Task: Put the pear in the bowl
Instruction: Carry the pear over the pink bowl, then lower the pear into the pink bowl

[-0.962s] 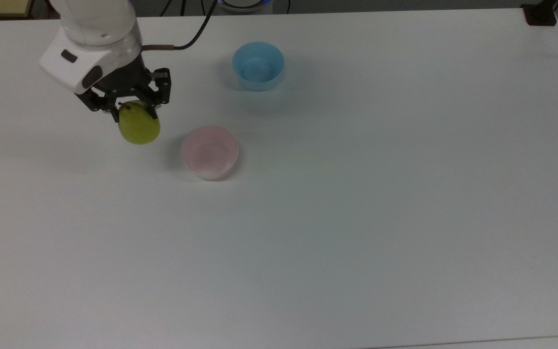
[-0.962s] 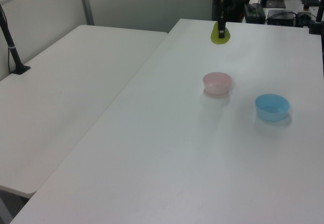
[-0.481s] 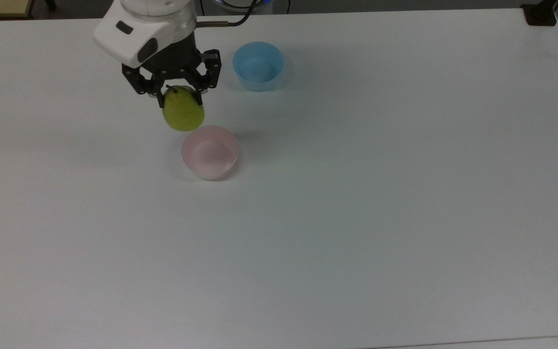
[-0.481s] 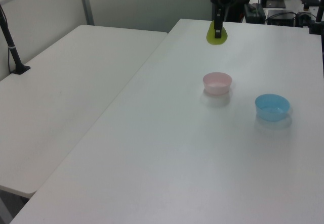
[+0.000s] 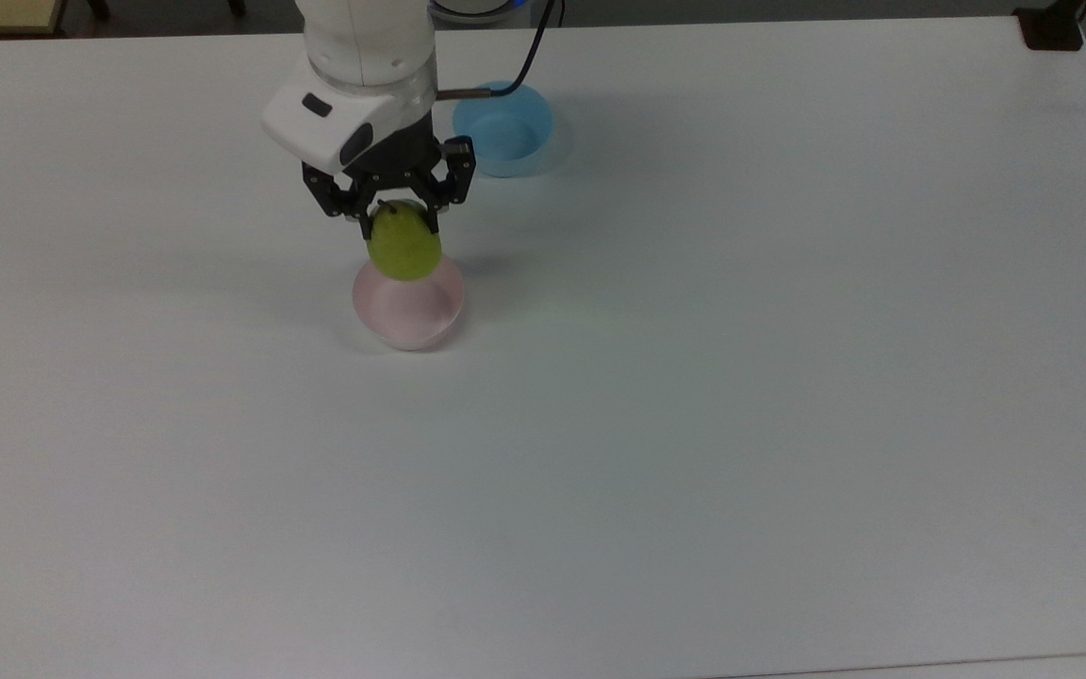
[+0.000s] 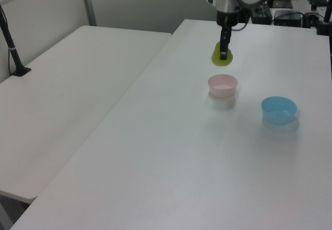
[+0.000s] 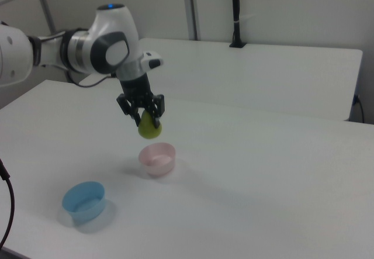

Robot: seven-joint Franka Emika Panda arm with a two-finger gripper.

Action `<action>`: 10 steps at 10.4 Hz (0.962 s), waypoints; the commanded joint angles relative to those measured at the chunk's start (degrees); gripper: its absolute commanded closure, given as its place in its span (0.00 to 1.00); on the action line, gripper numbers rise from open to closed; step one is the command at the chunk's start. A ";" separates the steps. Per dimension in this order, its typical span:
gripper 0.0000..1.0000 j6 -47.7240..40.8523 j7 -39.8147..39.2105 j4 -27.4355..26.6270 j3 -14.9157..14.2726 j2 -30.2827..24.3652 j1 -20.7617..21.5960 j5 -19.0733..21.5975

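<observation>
Hanging clamped in end effector (image 5: 398, 219), pear (image 5: 403, 249) above bowl (image 5: 408, 311) rim.

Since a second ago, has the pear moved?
Yes. In the top view the pear, held in the gripper, has shifted right, from left of the pink bowl to over its far rim.

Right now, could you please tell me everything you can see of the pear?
The pear is a small yellow-green fruit with a smooth, rounded body and a short dark stem at its top. It hangs upright in the air, stem up, clamped near its narrow upper end between the black fingers of the gripper. Nothing else touches it. In the right view it hangs clear above the pale pink bowl, and in the top view it overlaps the bowl's far rim.
</observation>
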 commanded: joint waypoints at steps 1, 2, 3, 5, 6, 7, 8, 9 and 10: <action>1.00 7.92 0.71 -8.65 -0.12 -2.31 0.72 0.53; 1.00 10.11 0.53 -9.45 -0.12 -1.43 0.72 0.53; 1.00 11.78 0.44 -9.72 -0.12 -0.56 0.37 0.53; 1.00 13.29 0.36 -9.72 -0.12 1.64 0.19 0.53; 1.00 13.29 0.27 -9.63 -0.12 2.43 0.28 0.44; 1.00 13.38 0.27 -9.63 -0.12 2.88 0.28 0.35; 1.00 13.38 -0.17 -9.54 -0.12 3.93 0.28 -0.08; 1.00 14.77 -0.52 -9.63 -0.12 4.11 0.28 -0.09; 0.91 15.05 -0.52 -9.46 -0.12 4.55 0.10 -0.09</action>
